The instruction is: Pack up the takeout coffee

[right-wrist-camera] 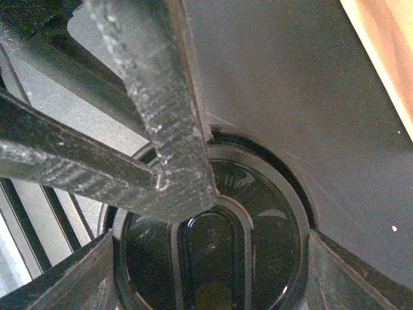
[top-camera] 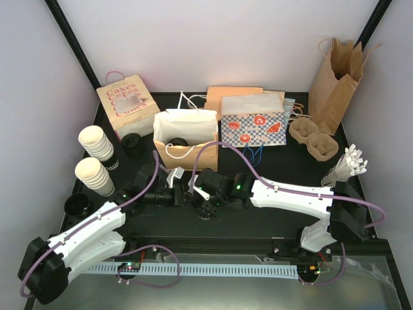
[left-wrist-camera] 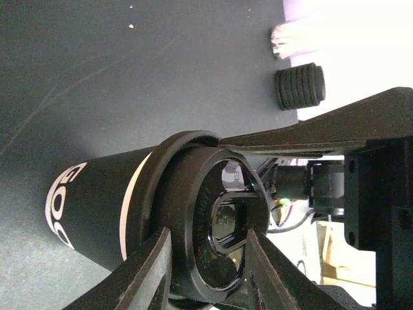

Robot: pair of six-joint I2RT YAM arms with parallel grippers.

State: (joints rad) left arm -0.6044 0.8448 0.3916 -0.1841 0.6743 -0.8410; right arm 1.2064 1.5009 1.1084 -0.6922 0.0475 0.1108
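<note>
The takeout coffee (left-wrist-camera: pixel 103 194) is a paper cup with a black lower part, a cream band and a round black lid (right-wrist-camera: pixel 258 245). It sits at the table's middle, mostly hidden between the two wrists in the top view. My left gripper (left-wrist-camera: pixel 206 239) pinches the lid's rim, one finger outside it and one on the lid's top. My right gripper (right-wrist-camera: pixel 211 240) reaches down over the cup, its fingers (right-wrist-camera: pixel 97 271) pressed against opposite sides of the lid. The left gripper's fingers (right-wrist-camera: pixel 168 129) cross the lid in the right wrist view.
An open paper bag (top-camera: pixel 184 139) with a dark round thing inside stands just behind the grippers. Two stacks of lidless cups (top-camera: pixel 97 143) and loose black lids (top-camera: pixel 77 205) are at left, a Cakes box (top-camera: pixel 127 103) behind. A checkered bag (top-camera: pixel 253 123), cup carrier (top-camera: pixel 313 137) and tall brown bag (top-camera: pixel 335 81) are at right.
</note>
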